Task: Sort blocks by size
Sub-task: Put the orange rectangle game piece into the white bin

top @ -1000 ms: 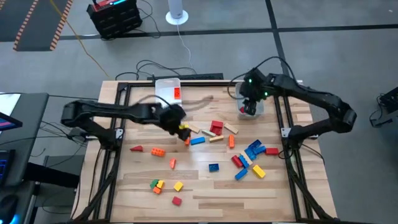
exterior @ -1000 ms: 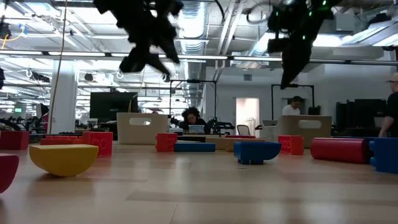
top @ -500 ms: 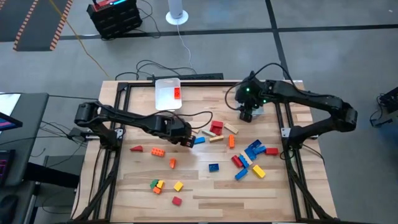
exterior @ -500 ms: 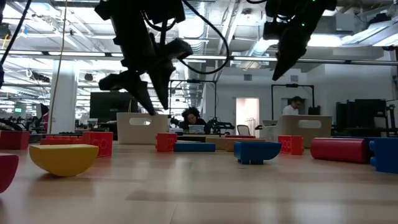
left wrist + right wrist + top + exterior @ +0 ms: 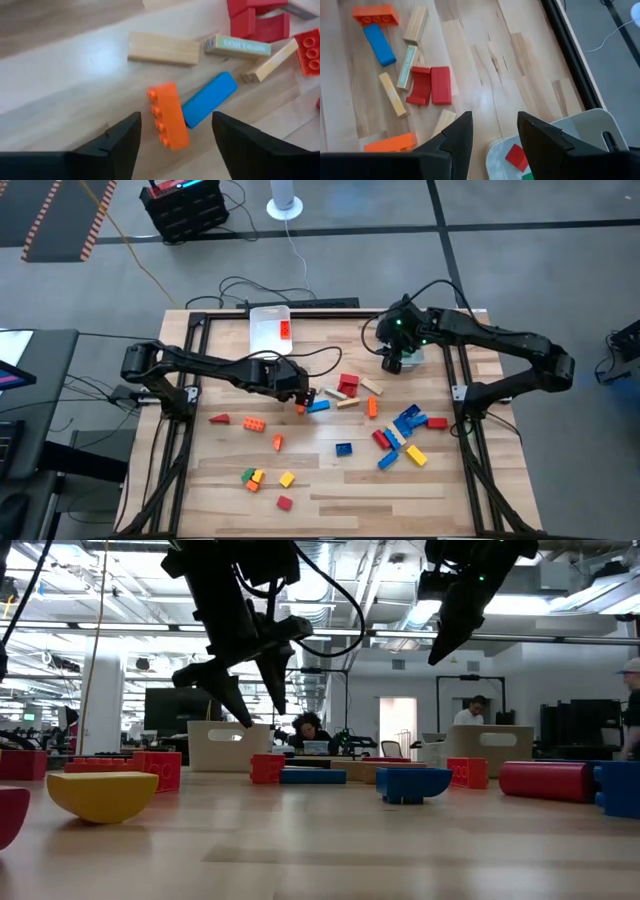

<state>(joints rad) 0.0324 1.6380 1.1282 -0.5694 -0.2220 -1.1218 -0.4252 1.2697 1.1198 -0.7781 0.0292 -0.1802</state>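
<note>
The blocks lie scattered on the wooden table (image 5: 330, 480). An orange brick (image 5: 167, 116) lies flat next to a blue bar (image 5: 209, 98) and a tan bar (image 5: 162, 48). My left gripper (image 5: 303, 397) hovers open above the orange brick, one finger on either side of it, well clear of the table in the low view (image 5: 263, 715). My right gripper (image 5: 390, 365) hangs open and empty at the far right, beside a clear bin (image 5: 580, 135) holding a red block (image 5: 517, 156).
A second clear bin (image 5: 262, 320) with a red block (image 5: 285, 330) stands at the far edge. A red arch (image 5: 347, 385) and tan bars lie mid-table, with blue blocks (image 5: 405, 422) and a yellow one (image 5: 415, 455) at right. More blocks (image 5: 250, 477) lie near left.
My left gripper has come down and toward the table's near edge, tipping and rolling until it is over the orange brick, and its fingers have opened wider. My right gripper has shifted a little toward the table's left, away from the right bin.
</note>
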